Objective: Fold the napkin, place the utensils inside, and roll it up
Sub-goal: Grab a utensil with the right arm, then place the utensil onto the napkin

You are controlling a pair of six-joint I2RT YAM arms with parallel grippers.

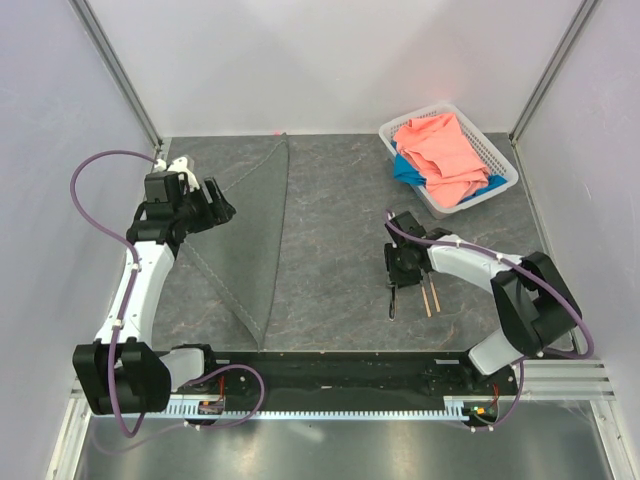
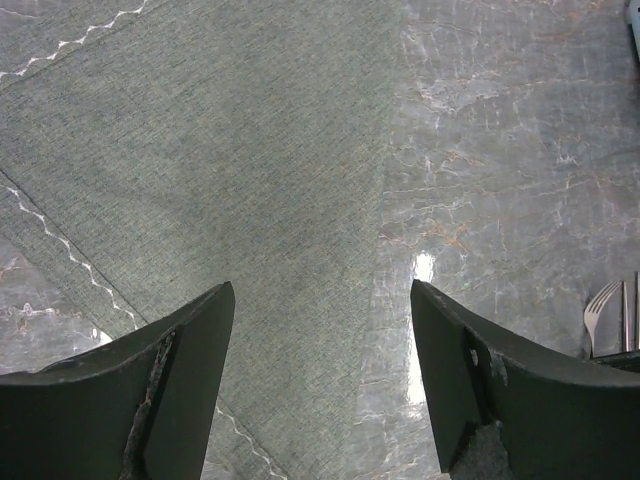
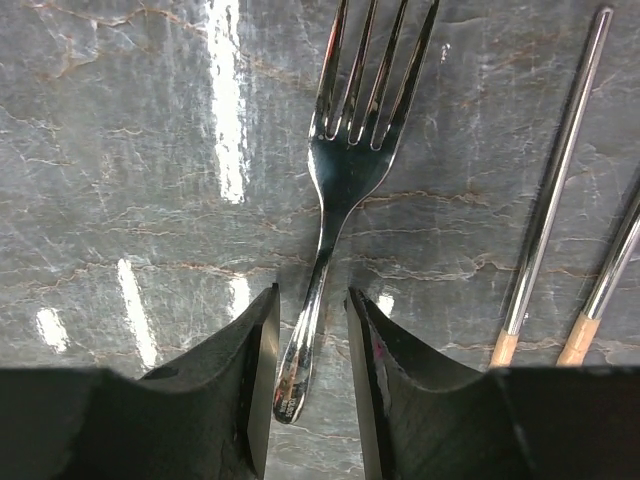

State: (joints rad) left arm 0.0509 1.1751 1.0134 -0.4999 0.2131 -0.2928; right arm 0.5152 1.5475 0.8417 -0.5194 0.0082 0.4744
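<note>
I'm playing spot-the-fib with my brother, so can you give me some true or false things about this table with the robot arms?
1. The small silver metal fork has its handle between the right tool's fingers. True.
2. The thin dark grey cloth napkin is inside the white plastic basket. False: it lies folded on the dark marbled tabletop; the basket holds a salmon-pink cloth.
3. The left tool is open above the napkin. True.
4. The thin silver-and-wood chopsticks lie on the napkin. False: they lie on the bare tabletop beside the fork.
</note>
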